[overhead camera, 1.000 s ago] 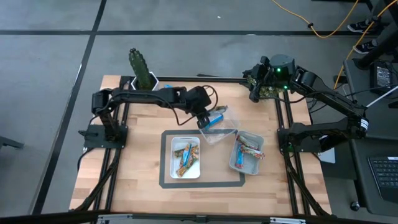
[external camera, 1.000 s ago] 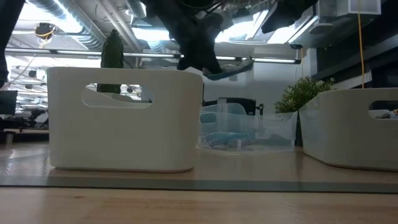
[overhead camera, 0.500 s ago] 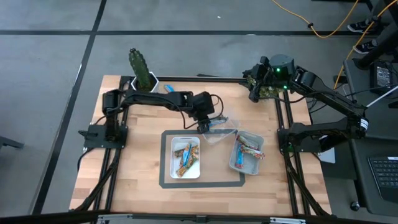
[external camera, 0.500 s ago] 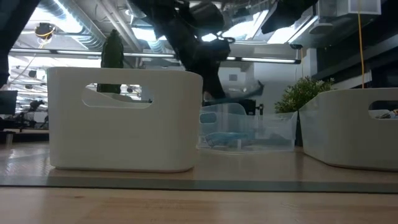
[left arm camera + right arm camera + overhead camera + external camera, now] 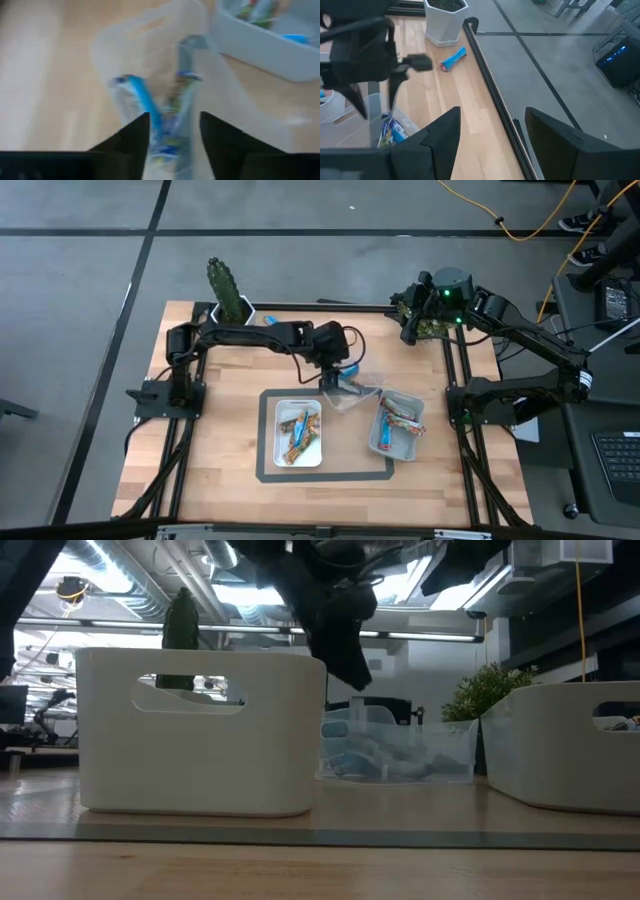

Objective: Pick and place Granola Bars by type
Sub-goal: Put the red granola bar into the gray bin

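Observation:
My left gripper point(image 5: 335, 378) hangs open just above the clear tray point(image 5: 360, 396) in the middle of the table. Its fingers point(image 5: 136, 134) stand apart over blue-silver Granola Bars point(image 5: 146, 104) that lie flat on the tray's floor. In the low view the gripper point(image 5: 352, 675) is clear of the tray point(image 5: 400, 745). Gold and blue bars point(image 5: 298, 432) lie in the white tray point(image 5: 278, 452). Red-blue bars point(image 5: 402, 418) lie in the grey tray point(image 5: 384, 448). My right gripper point(image 5: 492, 145) waits open at the far right corner.
One loose blue bar point(image 5: 270, 322) lies on the wood beside the cactus pot point(image 5: 232, 308) at the far left. A small green plant point(image 5: 430, 326) stands at the far right corner. Both trays sit on a dark-edged mat point(image 5: 325, 476). Bare wood lies to the left and near side.
My left gripper has gone down over the clear tray with a blue bar and has let it go. The bar, held level above the tray before, now lies inside the tray with the other bars. My right arm has kept still.

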Controlling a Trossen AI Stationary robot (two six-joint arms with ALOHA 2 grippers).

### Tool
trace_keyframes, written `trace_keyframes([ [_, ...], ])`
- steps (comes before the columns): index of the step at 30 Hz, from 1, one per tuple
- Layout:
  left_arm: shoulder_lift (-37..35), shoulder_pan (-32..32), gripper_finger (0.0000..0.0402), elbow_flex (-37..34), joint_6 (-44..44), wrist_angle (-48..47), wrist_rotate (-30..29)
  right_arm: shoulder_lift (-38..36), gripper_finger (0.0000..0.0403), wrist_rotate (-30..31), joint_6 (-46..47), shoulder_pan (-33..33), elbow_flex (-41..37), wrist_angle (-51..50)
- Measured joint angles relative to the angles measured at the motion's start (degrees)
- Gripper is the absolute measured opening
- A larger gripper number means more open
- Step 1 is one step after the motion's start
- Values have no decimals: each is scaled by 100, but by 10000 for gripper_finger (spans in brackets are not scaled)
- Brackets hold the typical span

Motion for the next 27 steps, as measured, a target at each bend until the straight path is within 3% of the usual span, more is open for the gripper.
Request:
trace_keyframes([
  [5, -83, 6, 219, 638, 455, -630, -989, 0, 224, 0, 0, -1, 1, 1],
  [12, -94, 268, 229, 1458, 1290, -2172, -1753, 0, 224, 0, 0, 0, 1, 1],
  [17, -91, 717, 224, 1373, 1914, -3462, -1909, 0, 224, 0, -71, 0, 1, 0],
  [27, -76, 1461, 235, 340, 3200, -3451, -2253, 1, 224, 0, -107, 0, 1, -51],
])
